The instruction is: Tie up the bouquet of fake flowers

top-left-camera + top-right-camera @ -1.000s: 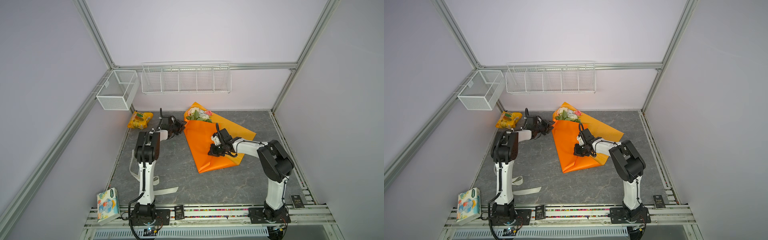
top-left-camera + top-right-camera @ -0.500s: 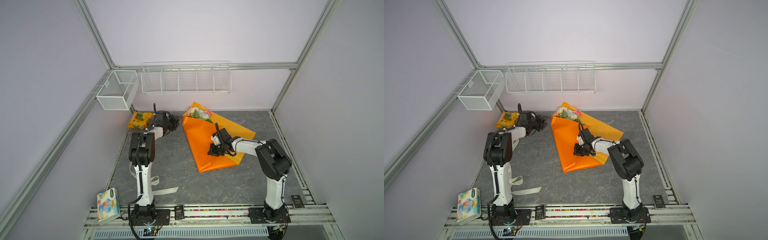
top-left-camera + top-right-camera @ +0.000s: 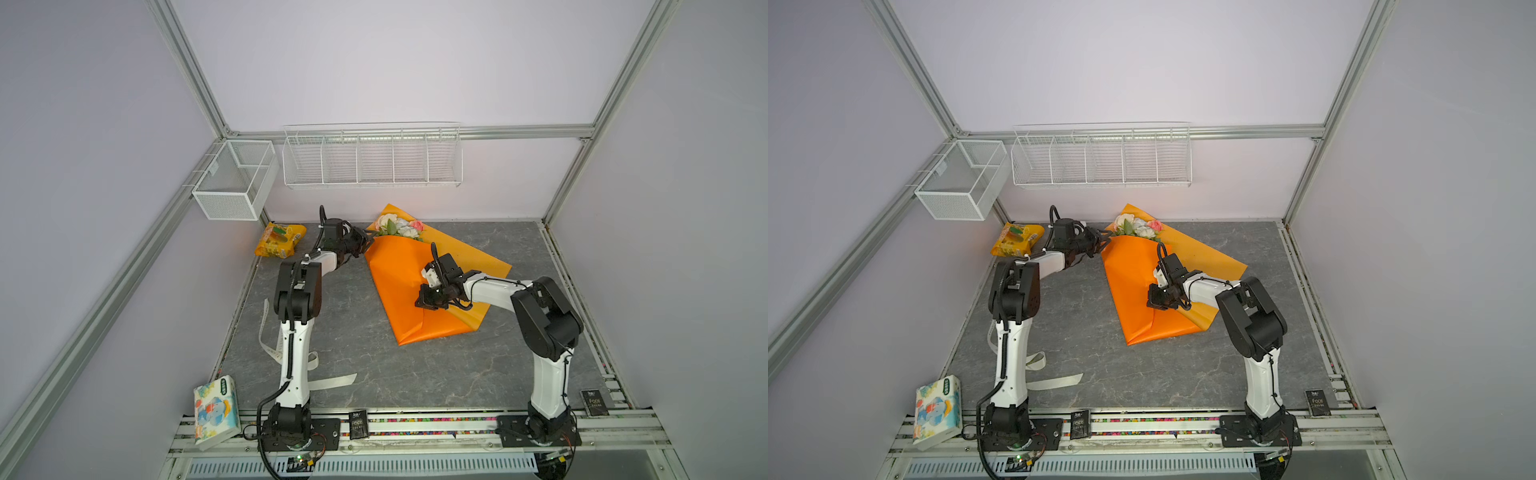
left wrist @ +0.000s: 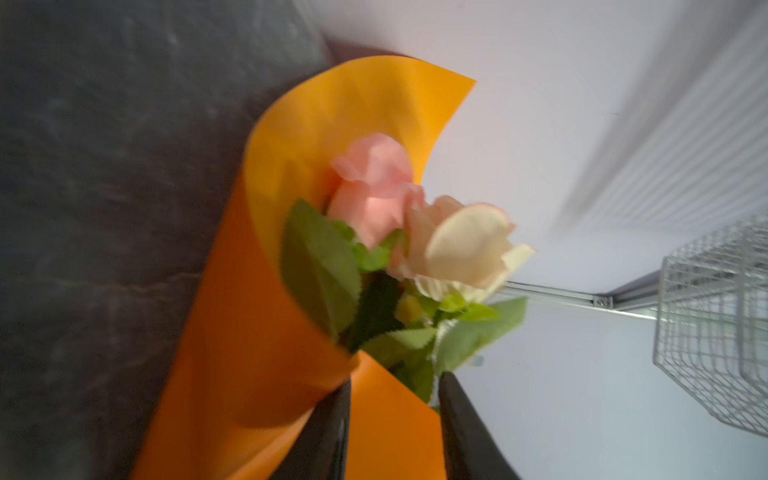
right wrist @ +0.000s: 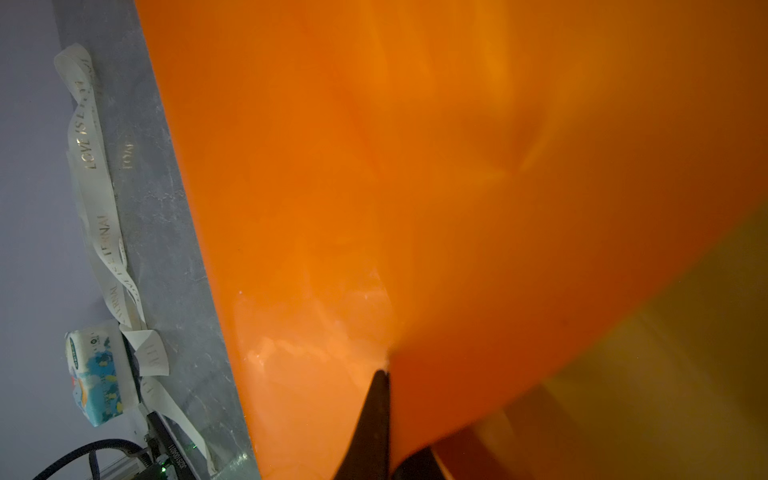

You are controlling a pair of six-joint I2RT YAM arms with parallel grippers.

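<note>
While in right gripper [image 3: 429,304], bouquet [image 3: 395,270] untied

We cannot see the stems of the bouquet of fake flowers [image 3: 398,226]; the orange wrap [image 3: 399,286] hides them. Left wrist view blurred; left tool [image 4: 395,378] fingers run off its edge. Ribbon [image 3: 332,380] partly behind left arm [image 3: 297,299].

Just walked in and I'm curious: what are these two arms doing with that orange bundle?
They are getting a bouquet of fake flowers, lying in orange paper, ready to tie. The right gripper is shut on a folded flap midway down the paper. The left gripper is at the wrap's top edge beside the blooms, jaws apart around the paper. A ribbon lies loose by the left arm's base; nothing is tied yet.
</note>
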